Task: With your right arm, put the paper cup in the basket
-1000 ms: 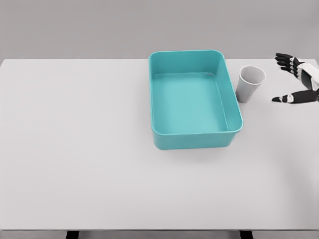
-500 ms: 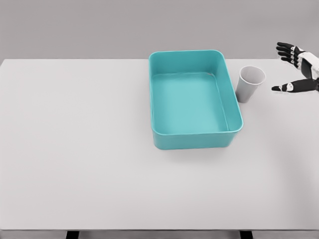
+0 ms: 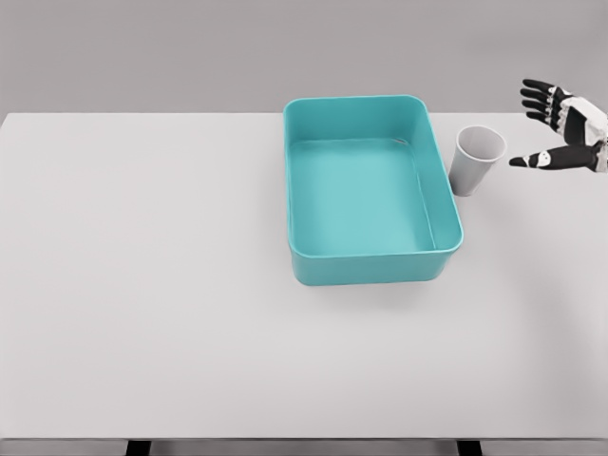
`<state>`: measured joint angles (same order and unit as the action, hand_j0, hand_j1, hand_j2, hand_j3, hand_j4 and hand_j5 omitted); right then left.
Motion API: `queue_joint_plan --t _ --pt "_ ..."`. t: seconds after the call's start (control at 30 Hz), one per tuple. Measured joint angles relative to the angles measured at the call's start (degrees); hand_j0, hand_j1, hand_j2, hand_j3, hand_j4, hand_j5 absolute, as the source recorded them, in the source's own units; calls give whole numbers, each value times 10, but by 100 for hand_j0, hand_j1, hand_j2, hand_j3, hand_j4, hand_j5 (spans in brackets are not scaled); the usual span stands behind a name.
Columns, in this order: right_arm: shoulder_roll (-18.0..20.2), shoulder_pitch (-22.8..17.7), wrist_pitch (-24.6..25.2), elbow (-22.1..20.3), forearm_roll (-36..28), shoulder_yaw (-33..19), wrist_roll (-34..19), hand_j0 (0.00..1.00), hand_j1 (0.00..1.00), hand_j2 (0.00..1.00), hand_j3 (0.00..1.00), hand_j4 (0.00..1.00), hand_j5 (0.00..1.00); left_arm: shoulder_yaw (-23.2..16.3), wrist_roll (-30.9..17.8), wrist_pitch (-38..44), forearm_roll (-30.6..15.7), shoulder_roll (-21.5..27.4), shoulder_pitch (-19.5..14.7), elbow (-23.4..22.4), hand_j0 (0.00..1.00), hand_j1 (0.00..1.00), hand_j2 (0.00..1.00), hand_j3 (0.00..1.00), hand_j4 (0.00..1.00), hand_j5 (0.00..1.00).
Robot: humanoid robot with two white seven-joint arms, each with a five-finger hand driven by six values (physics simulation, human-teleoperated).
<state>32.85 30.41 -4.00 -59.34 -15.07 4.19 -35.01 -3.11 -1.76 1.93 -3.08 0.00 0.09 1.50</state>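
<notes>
A white paper cup (image 3: pixel 476 159) stands upright on the white table (image 3: pixel 190 285), just right of the teal basket (image 3: pixel 304 180) and close to its right wall. The basket is rectangular and holds nothing. My right hand (image 3: pixel 537 128) hovers at the far right edge of the view, a little right of the cup and apart from it. Its black fingers (image 3: pixel 537 97) are spread and the thumb points toward the cup. It holds nothing. The left arm is out of view.
The table's far edge runs just behind the basket and cup. A plain grey wall lies beyond it.
My right hand has risen and moved slightly left toward the cup, and the gap between thumb and fingers has narrowed. The cup and basket have not moved.
</notes>
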Motion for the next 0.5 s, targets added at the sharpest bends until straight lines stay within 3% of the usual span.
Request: queue_joint_plan --t 0.5 --pt "-8 17 -3 34 12 44 0 100 100 100 100 100 100 0 0 0 0 0 0 0 100 100 100 100 100 100"
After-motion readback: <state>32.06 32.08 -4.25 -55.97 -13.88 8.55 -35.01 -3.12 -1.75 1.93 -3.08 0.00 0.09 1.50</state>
